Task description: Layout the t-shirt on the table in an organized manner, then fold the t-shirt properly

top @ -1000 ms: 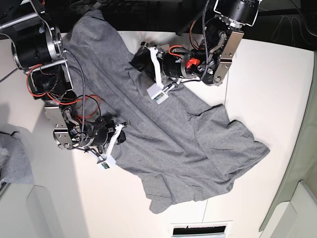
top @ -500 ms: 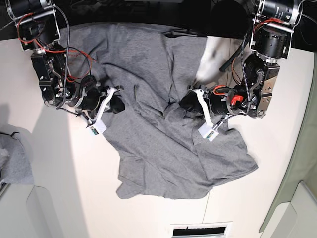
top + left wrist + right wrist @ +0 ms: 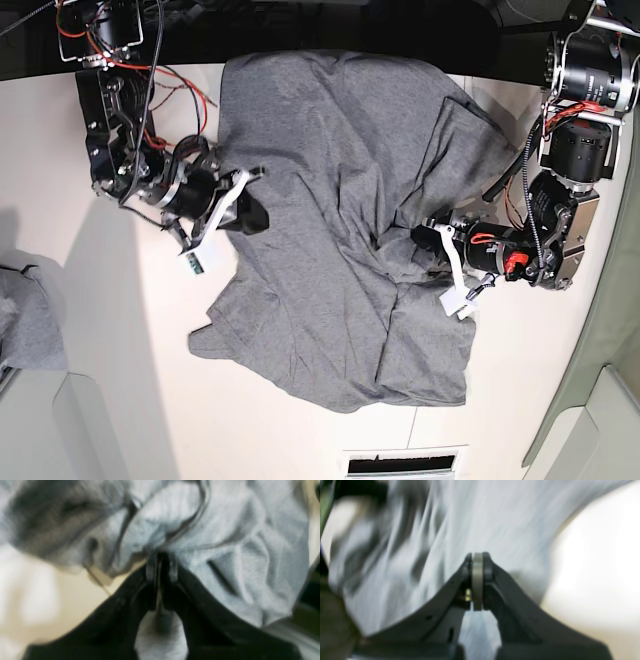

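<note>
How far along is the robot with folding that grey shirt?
Early on. Nothing looks folded: the t-shirt lies rumpled and skewed on the table, with creases bunched in the middle. In hand is the spreading: the left claw pinches a side of the cloth. Left to do: flattening it out, then all the folds.

Both arms are built of black and bare-metal segments with large round black motor housings at the top corners of the base view. Red and black wires loop loosely along each. The left claw [image 3: 425, 243] and right claw [image 3: 250, 212] have black tapered fingers, each behind a white bracket carrying a small labelled tag.
</note>
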Controlling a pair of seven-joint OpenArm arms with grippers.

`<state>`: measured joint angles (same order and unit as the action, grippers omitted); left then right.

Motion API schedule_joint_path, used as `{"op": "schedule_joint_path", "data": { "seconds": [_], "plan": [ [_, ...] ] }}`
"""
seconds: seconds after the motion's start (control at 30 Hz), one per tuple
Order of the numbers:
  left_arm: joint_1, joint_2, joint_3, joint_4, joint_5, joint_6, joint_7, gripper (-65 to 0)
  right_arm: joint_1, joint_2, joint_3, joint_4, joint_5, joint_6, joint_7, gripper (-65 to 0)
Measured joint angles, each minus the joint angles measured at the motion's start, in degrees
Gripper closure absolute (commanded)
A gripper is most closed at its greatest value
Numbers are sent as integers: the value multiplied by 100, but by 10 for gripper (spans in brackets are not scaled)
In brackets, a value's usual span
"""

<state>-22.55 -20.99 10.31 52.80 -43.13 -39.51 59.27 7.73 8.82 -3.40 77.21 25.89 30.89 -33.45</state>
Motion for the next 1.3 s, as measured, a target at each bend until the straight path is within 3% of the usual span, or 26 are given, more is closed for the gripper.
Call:
{"op": "schedule_joint_path", "data": {
  "seconds": [0.17,0.33,0.5,0.63,0.73,0.8,0.9,1.07,1.2,1.3],
  "plan": [
    [79,-238,4,350,-1134,2,570,-63,973,-210,166,-748,-625,-151,457,0],
    [380,-509,2,979,-1934,0,737,-62,2109,-697,140,-2271,-1266,-168,754,0],
    [1207,-546,9,1633,-2249,0,977,-62,3097,-977,-345,-3783,-1921,-179,1182,0],
    [1941,-520,20,1773,-2264,-2,944,-62,3296,-951,-960,-4557,-2426,-358,1331,0],
    [2356,-553,13,1775,-2015,0,835,-62,3161,-870,-1237,-4802,-2524,-435,1495,0],
    [2529,-551,2,1786,-1749,-66,474,-62,3147,-817,-1364,-4824,-2516,-433,1475,0],
    [2487,-525,2,1814,-1235,-136,308,-19,3056,-684,-1401,-4798,-2413,-361,1600,0],
    [2308,-520,4,1834,-466,-280,-46,-13,2789,-229,-1397,-4669,-1637,0,1631,0],
    [1947,-568,-4,1711,118,-254,-291,-13,2339,37,-1384,-4050,-1156,-17,1401,0],
    [1609,-568,-13,1344,214,-245,-354,-13,1895,236,-1386,-3335,-765,-28,986,0]
  ]
}}
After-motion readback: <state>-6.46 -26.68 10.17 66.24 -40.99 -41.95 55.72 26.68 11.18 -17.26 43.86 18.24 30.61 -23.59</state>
